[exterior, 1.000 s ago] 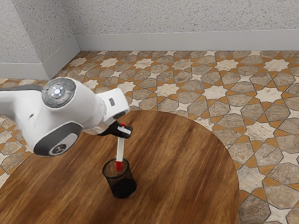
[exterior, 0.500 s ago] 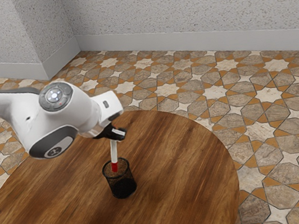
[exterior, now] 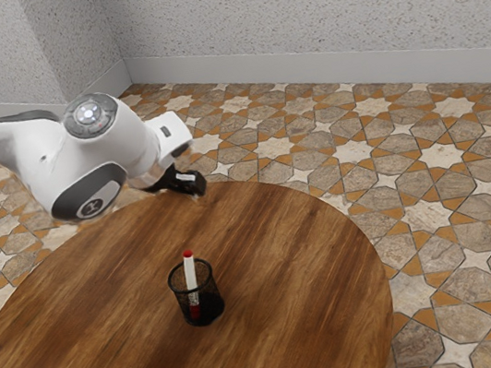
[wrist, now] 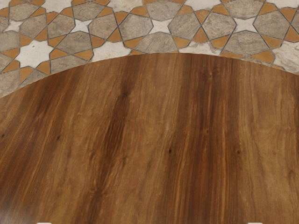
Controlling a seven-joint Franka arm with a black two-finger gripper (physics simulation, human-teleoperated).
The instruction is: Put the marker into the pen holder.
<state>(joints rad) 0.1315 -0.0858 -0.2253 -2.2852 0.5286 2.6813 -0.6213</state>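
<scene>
The pen holder point(exterior: 205, 304), a black mesh cup, stands upright on the wooden table. Inside it the white marker point(exterior: 191, 275) is nearly upright, its red top end poking above the rim and its lower red part visible through the mesh. My gripper point(exterior: 195, 186) is above and apart from both, up toward the table's far edge in the exterior view. In the wrist view the tips of my gripper point(wrist: 149, 222) peek in at the lower edge, wide apart and open, with nothing between them.
The round wooden table point(exterior: 286, 262) lies under the hand, and its curved edge crosses the wrist view point(wrist: 159, 60). Beyond it is the patterned tile floor point(exterior: 431, 173), with a pale wall point(exterior: 311, 5) behind.
The marker has left my gripper and dropped deeper into the pen holder. My hand first shifted toward the exterior view's left with the marker, then rose away from it. The holder has stayed put.
</scene>
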